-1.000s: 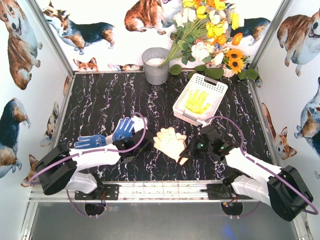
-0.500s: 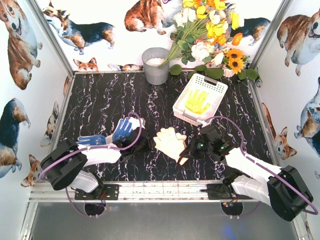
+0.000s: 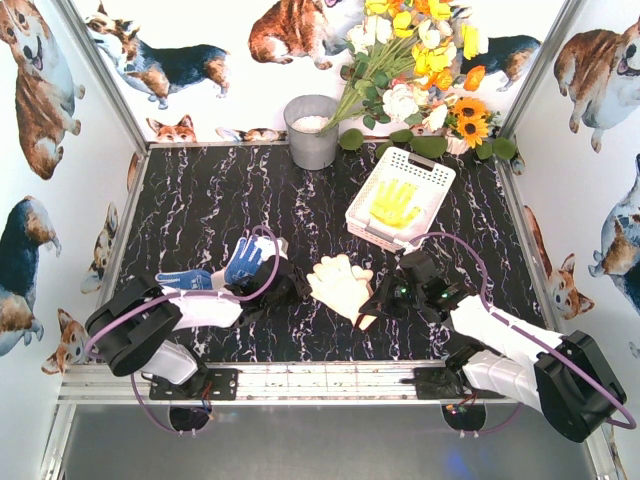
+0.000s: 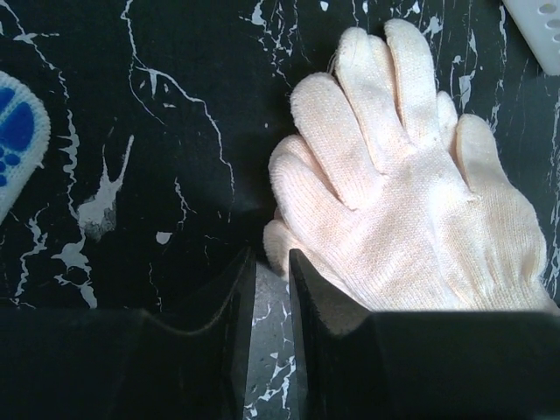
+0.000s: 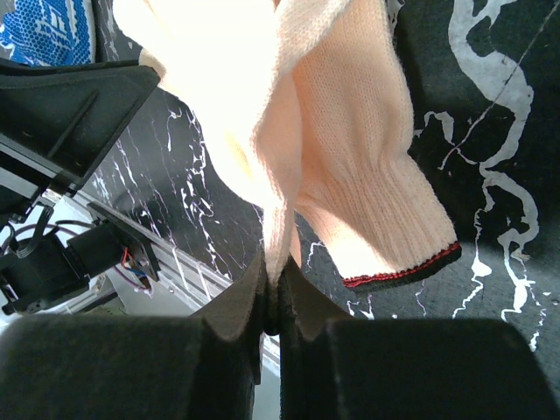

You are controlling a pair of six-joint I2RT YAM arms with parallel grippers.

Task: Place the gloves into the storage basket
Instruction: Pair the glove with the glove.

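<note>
Left tool [image 4: 272, 260] has neared, perhaps touching, cream glove [image 4: 411, 201].

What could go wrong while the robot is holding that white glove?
The right fingers pinch only a thin fold of the cream glove, so it might slip out on the way to the storage basket. The left fingers sit right beside the same glove, so the two arms might bump or tug against each other.
</note>
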